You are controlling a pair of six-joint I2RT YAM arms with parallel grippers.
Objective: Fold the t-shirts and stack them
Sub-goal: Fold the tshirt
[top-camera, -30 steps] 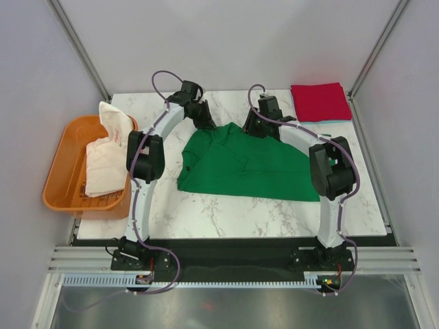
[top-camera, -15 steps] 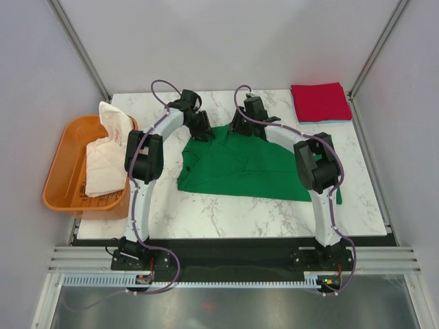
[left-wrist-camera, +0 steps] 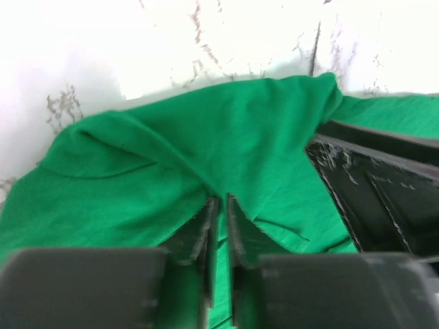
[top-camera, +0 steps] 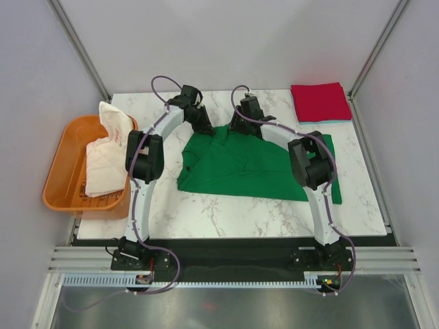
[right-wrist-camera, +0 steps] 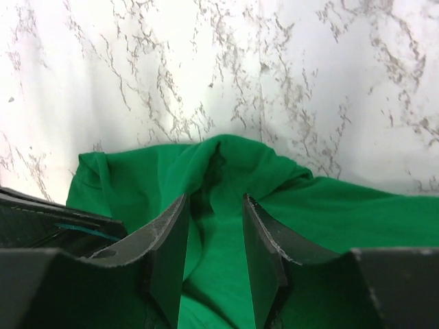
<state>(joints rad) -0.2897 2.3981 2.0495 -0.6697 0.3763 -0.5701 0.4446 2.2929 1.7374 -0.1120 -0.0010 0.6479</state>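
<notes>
Green t-shirt [top-camera: 240,164] spread at frame middle. Left gripper [left-wrist-camera: 219,205] almost closed, cloth pinched. Right gripper [right-wrist-camera: 214,236] half open around raised fold, hold not sure. Both edges should be gripped firmly, lifted together evenly.

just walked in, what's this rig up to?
Folding t-shirts. Both arms work the far edge of the green t-shirt spread on the table: the left gripper is nearly shut on a fold, the right gripper straddles a bunched ridge. A red t-shirt sits folded at the far right corner; a white one waits in the orange tub.
</notes>
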